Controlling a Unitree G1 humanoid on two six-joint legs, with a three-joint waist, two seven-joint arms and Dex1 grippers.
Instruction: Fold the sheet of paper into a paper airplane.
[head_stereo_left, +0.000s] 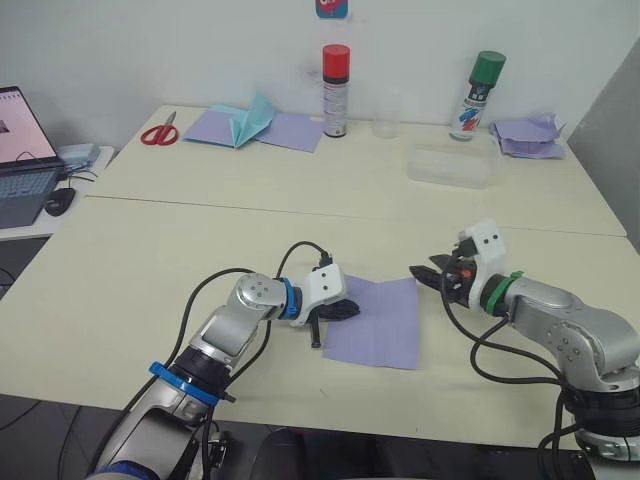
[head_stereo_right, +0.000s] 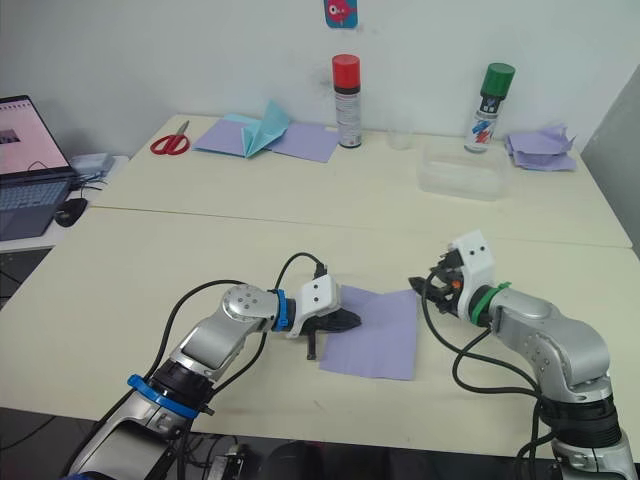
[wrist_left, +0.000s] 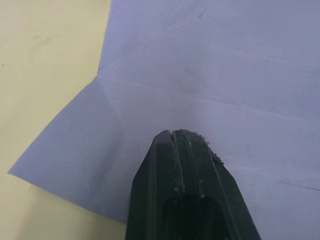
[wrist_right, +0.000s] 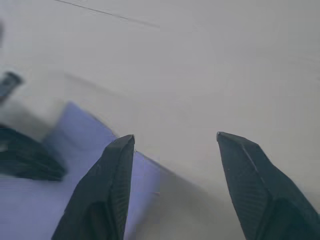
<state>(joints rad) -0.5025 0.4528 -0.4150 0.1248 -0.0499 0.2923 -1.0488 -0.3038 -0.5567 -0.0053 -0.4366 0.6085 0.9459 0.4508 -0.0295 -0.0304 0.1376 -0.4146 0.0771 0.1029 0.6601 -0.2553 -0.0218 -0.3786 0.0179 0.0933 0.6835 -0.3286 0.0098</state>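
Observation:
The lavender sheet of paper (head_stereo_left: 372, 320) lies flat near the table's front edge, with faint crease lines (wrist_left: 210, 100) across it. My left gripper (head_stereo_left: 346, 310) is shut, its tips resting on the sheet's left part; in the left wrist view the closed fingers (wrist_left: 187, 150) press down on the paper. My right gripper (head_stereo_left: 424, 273) is open, hovering just off the sheet's upper right corner with nothing between its fingers (wrist_right: 117, 165). The sheet's corner (wrist_right: 85, 125) shows beyond them.
At the back stand a red-capped spray can (head_stereo_left: 336, 90), a green-capped spray can (head_stereo_left: 478, 95), a clear plastic box (head_stereo_left: 452, 162), red scissors (head_stereo_left: 159, 131), purple sheets with a teal peaked piece (head_stereo_left: 255, 122) and a wrinkly purple paper heap (head_stereo_left: 528, 136). A laptop (head_stereo_left: 22, 155) sits far left.

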